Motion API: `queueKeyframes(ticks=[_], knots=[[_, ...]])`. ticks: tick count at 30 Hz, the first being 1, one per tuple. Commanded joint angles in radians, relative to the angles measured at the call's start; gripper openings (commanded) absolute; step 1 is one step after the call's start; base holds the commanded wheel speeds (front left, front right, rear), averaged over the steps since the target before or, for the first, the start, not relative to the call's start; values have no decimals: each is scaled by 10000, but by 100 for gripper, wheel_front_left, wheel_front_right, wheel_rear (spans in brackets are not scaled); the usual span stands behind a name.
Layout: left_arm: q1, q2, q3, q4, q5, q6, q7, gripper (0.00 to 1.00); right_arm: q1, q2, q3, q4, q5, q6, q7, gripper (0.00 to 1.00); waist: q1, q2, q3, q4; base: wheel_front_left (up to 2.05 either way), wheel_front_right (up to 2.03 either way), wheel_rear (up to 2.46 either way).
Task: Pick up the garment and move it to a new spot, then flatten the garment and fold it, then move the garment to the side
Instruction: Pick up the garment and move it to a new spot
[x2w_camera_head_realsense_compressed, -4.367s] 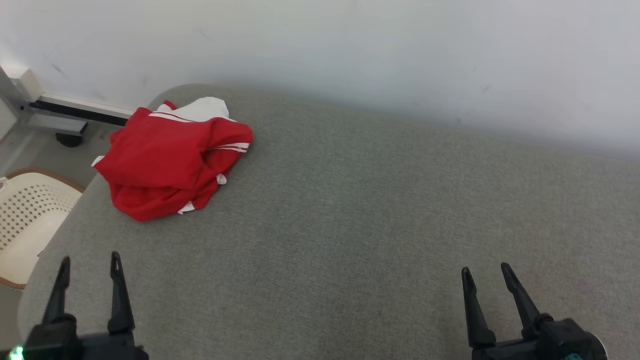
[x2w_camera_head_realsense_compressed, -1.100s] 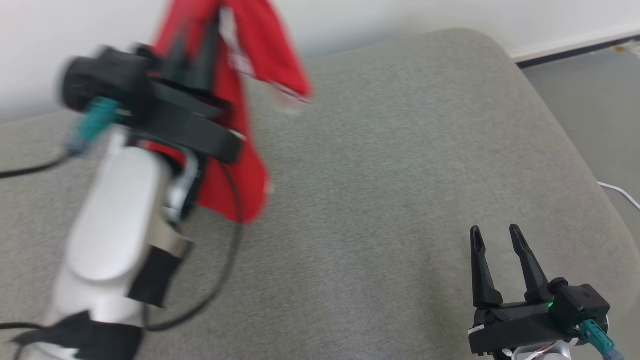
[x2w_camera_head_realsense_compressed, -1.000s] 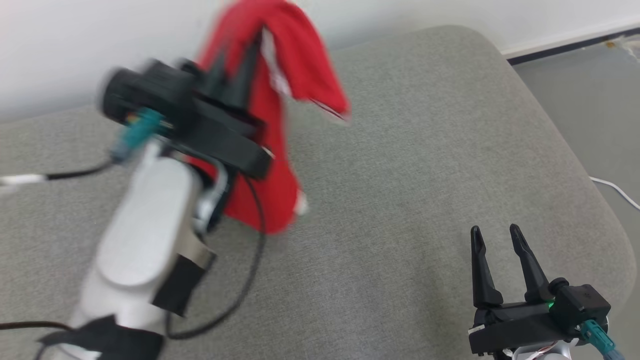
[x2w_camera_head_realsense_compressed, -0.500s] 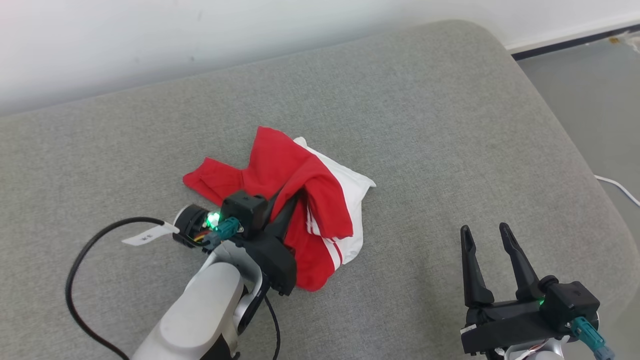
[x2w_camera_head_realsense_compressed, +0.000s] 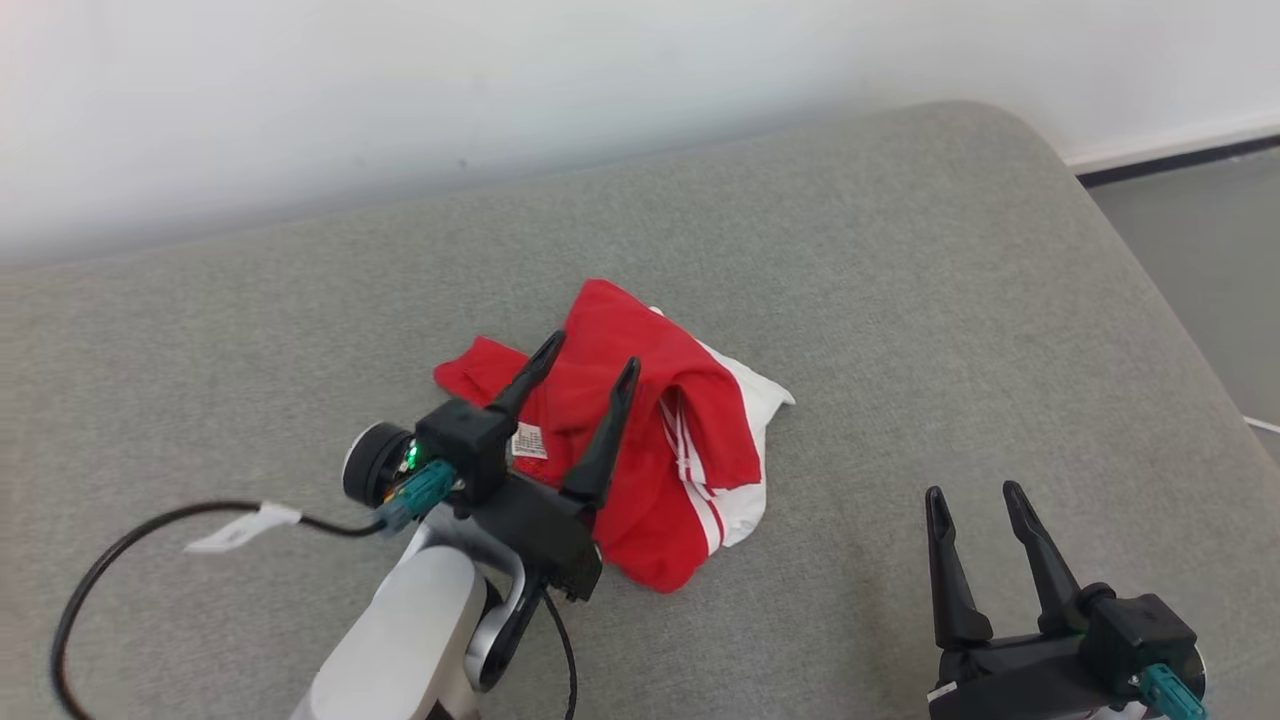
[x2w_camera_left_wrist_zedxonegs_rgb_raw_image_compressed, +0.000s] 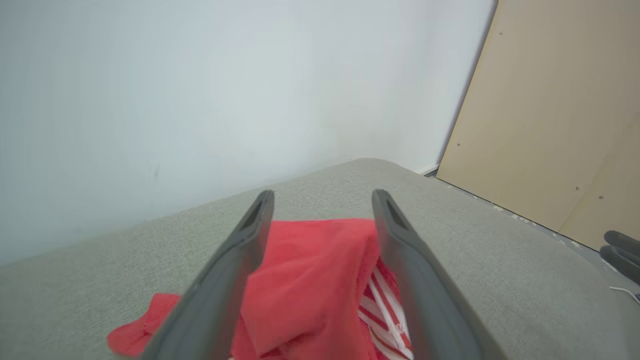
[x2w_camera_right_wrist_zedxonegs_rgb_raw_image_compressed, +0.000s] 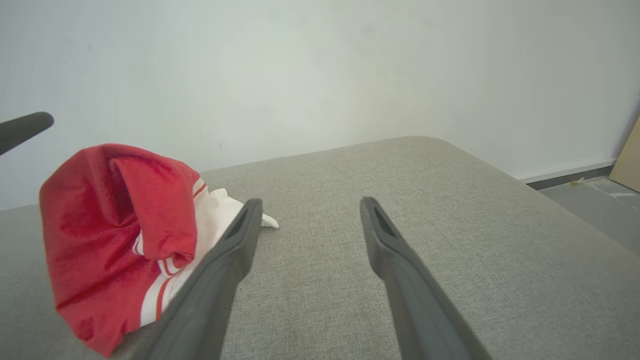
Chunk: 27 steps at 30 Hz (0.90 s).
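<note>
The garment (x2w_camera_head_realsense_compressed: 650, 450) is a crumpled red piece with white stripes and a white part, lying in a heap near the middle of the grey padded surface (x2w_camera_head_realsense_compressed: 900, 300). My left gripper (x2w_camera_head_realsense_compressed: 590, 360) hovers over its left half, open, fingers spread with nothing between them. In the left wrist view the garment (x2w_camera_left_wrist_zedxonegs_rgb_raw_image_compressed: 310, 280) lies below and between the spread fingers (x2w_camera_left_wrist_zedxonegs_rgb_raw_image_compressed: 240, 250) of the left gripper (x2w_camera_left_wrist_zedxonegs_rgb_raw_image_compressed: 322, 197). My right gripper (x2w_camera_head_realsense_compressed: 975, 495) stands open at the lower right, apart from the cloth. The right wrist view has the garment (x2w_camera_right_wrist_zedxonegs_rgb_raw_image_compressed: 115, 225) to the left of the right gripper (x2w_camera_right_wrist_zedxonegs_rgb_raw_image_compressed: 307, 202).
A pale wall (x2w_camera_head_realsense_compressed: 500, 80) runs along the far edge of the surface. The rounded right corner drops to a grey floor (x2w_camera_head_realsense_compressed: 1210, 260). A black cable (x2w_camera_head_realsense_compressed: 130, 540) with a white tag trails from my left arm. A tan panel (x2w_camera_left_wrist_zedxonegs_rgb_raw_image_compressed: 560, 110) stands to the right.
My left gripper carried the garment through the air, set it down mid-surface, then opened and let go. The head camera has shifted. The right gripper stayed open.
</note>
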Motion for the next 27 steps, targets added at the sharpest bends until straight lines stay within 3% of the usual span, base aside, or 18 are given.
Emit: queueKeyframes(ticks=[1, 16, 27], knots=[[320, 10, 188, -277, 105, 22, -24, 100, 120, -12, -12, -1, -87, 34, -8, 100, 0, 0, -304, 326, 0, 0, 0], [3295, 541, 3215, -3192, 1578, 180, -26, 100, 339, -12, -149, -186, -261, 34, -8, 100, 0, 0, -621, 897, 0, 0, 0], [4866, 54, 4752, -4460, 2469, 104, -27, 100, 435, -12, -361, -251, -275, 34, -8, 100, 0, 0, -655, 1212, 0, 0, 0]])
